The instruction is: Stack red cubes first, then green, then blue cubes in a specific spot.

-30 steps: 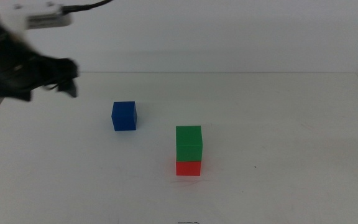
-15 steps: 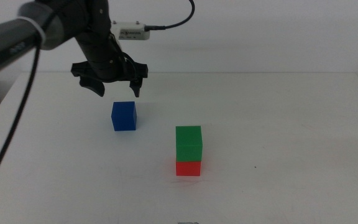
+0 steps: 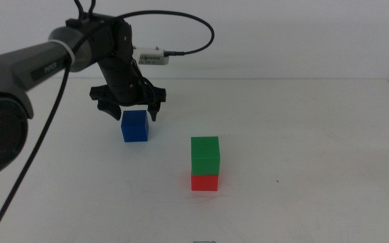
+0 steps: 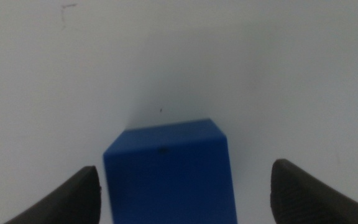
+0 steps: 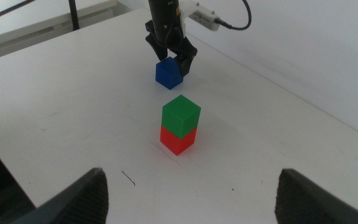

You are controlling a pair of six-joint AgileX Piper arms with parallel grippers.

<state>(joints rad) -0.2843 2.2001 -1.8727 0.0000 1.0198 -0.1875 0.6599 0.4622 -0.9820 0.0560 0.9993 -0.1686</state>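
middle view looks down from the front; left wrist view is close above the blue cube (image 4: 169, 171); right wrist view shares it from afar.

Faint "PIPER" lettering on the left arm (image 3: 42, 64), barely legible; nothing else readable.

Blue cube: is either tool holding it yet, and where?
Nothing held. Left tool is open, straddling the blue cube on the table; right tool open, away from the cubes.

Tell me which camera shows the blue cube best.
The left wrist view: the blue cube fills its lower middle, between the open left hand. The middle view and right wrist view show it small, in the latter partly behind that hand.
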